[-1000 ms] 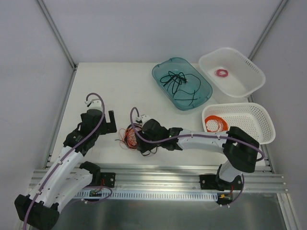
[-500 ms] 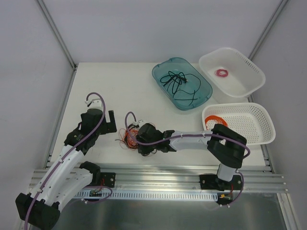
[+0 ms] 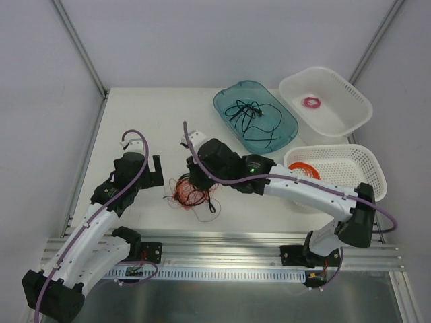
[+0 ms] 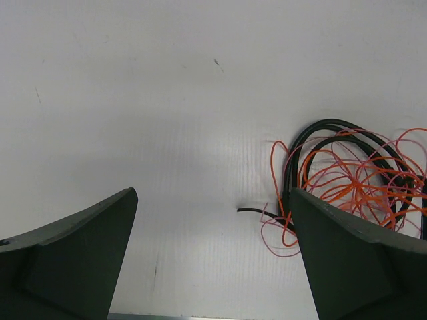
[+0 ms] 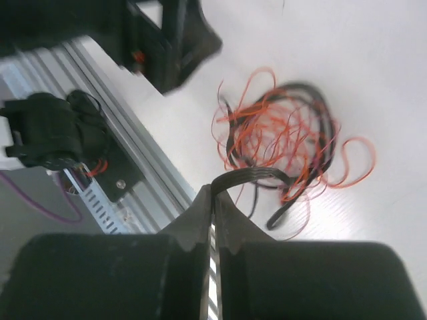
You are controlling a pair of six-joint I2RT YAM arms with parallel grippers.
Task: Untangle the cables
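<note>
The cables (image 3: 190,194) lie as a loose tangle of thin red-orange wires and a black cord on the white table, between the two arms. My right gripper (image 5: 215,190) is shut on a bend of the black cord (image 5: 257,175) and holds it above the tangle (image 5: 287,140). From above, the right gripper (image 3: 201,183) hangs over the tangle's right side. My left gripper (image 4: 213,220) is open and low over bare table, with the tangle (image 4: 353,180) just beyond its right finger (image 4: 353,260). From above, the left gripper (image 3: 156,171) is left of the tangle, apart from it.
A teal tray (image 3: 225,101) at the back holds a black cable. A white basket (image 3: 357,101) holds a small pink ring, and a second white basket (image 3: 367,165) holds an orange coil. The aluminium rail (image 3: 222,245) runs along the near edge.
The right gripper has shut on the black cord and risen away from the table's near edge, pulling the cord up. The left arm has stayed still and open.
</note>
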